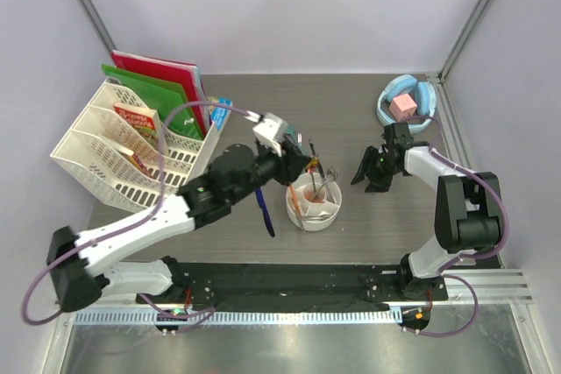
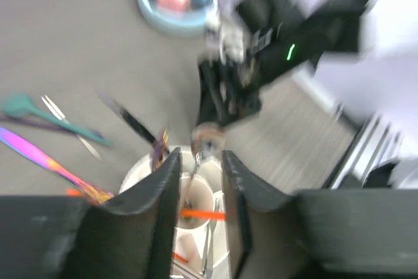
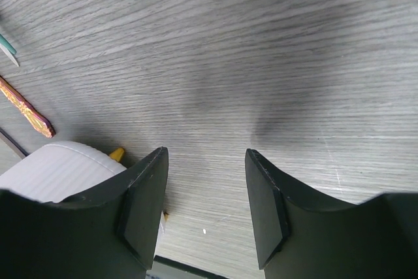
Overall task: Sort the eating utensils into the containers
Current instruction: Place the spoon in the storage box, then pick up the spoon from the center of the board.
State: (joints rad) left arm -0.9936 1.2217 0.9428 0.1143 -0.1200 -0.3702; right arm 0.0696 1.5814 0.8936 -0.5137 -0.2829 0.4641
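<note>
The white round container [image 1: 327, 219] stands mid-table with orange and silver utensils upright in its compartments. My left gripper [image 1: 308, 164] hovers right over it. In the left wrist view this gripper [image 2: 199, 155] has its jaws a little apart, and a silver utensil [image 2: 206, 138] leans in the container [image 2: 138, 169] between them, touching neither. An orange piece [image 2: 204, 214] lies across inside. A dark blue knife [image 1: 264, 209] lies left of the container. Teal [image 2: 26, 106], silver [image 2: 65, 122] and iridescent [image 2: 39, 155] utensils lie on the table beyond. My right gripper [image 1: 372, 172] stands open and empty to the right, just above the tabletop [image 3: 206, 155].
A white lattice file rack [image 1: 123, 148] with books and a green folder [image 1: 162, 89] fills the back left. Light blue headphones with a pink cube [image 1: 402, 107] between the ear cups sit at the back right. The container's wall [image 3: 59, 168] is close to the right gripper's left finger.
</note>
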